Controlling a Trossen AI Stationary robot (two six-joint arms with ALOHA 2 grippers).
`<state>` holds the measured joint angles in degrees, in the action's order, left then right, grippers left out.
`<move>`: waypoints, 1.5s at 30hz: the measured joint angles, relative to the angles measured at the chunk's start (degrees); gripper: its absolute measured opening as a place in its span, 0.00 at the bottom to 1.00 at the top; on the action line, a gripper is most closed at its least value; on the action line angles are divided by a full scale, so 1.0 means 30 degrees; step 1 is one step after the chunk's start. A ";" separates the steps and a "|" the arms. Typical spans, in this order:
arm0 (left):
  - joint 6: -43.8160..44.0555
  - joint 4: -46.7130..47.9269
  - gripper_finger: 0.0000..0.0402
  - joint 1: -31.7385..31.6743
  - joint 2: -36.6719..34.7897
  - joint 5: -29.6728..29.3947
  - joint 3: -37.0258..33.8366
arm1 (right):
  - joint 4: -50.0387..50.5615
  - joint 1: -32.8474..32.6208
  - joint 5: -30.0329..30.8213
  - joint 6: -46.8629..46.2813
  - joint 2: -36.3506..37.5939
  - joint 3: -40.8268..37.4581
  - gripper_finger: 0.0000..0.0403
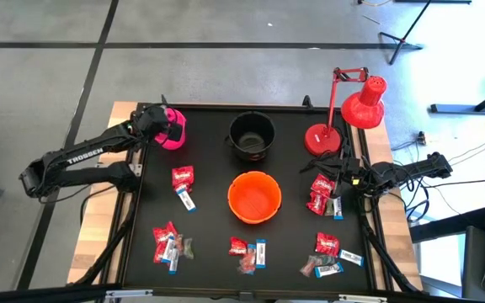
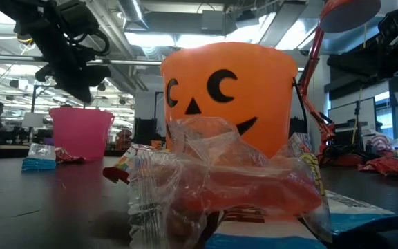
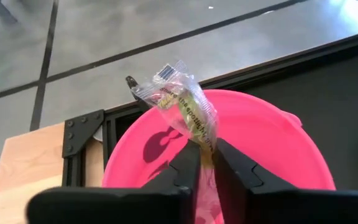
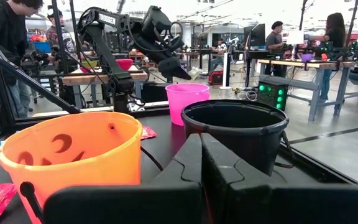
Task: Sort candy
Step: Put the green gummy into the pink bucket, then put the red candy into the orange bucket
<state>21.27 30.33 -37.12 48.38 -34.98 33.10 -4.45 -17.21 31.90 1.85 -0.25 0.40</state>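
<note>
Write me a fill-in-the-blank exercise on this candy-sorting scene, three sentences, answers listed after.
1. The left gripper holds a clear-wrapped candy over the ____ bucket.
2. Between the pink bucket and the red desk lamp stands the ____ bucket.
3. The right gripper, its fingers shut, waits at the table's right edge, on the same side as the ____.

Missing words: pink; black; lamp
</note>
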 joint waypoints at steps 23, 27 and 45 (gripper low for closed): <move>-0.2226 -0.4910 0.32 0.3196 -0.1048 0.7455 -0.0015 | 0.0000 -0.0005 -0.0001 0.0000 0.0000 0.0006 0.00; -0.2662 -0.5319 0.30 0.5001 -0.1151 0.9623 -0.0015 | -0.0004 -0.0004 0.0001 -0.0001 0.0000 0.0000 0.00; -0.4019 -1.2483 0.20 1.3863 -0.1188 1.0303 -0.0015 | -0.0005 -0.0007 0.0001 -0.0001 0.0002 0.0002 0.00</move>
<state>9.21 -7.12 4.46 44.82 -4.07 33.06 -4.46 -17.23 31.90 1.84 -0.25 0.41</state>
